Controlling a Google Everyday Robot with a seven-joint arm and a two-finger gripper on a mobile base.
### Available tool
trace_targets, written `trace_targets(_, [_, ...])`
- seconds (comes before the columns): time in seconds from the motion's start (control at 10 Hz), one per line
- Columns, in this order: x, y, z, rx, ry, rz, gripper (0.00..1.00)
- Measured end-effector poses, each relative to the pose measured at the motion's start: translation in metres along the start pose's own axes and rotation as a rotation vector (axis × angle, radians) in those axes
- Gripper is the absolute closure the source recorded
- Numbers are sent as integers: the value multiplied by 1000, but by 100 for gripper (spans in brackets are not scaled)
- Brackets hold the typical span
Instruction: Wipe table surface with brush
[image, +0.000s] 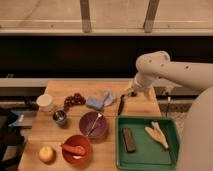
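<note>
Jaws of the gripper hover above the far right part of the table, at the far end of the brush; parted or clenched, I cannot tell. Nearest, a green tray fills the right corner. Just beyond it the brush lies flat, long axis near-to-far, far end leaning right, bare wood between it and the right edge.

Two bowls, one brush, jaws near brush

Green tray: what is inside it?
A dark block and a pale forked piece lie apart on the floor of the tray. What they cover is hidden. The gripper hangs beyond the tray, by the brush.
</note>
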Motion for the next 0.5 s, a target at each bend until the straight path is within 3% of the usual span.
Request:
trace_targets(0.3, [1, 0, 0, 2, 0, 4, 20])
trace_targets(0.5, [2, -6, 4, 37, -4, 17, 20])
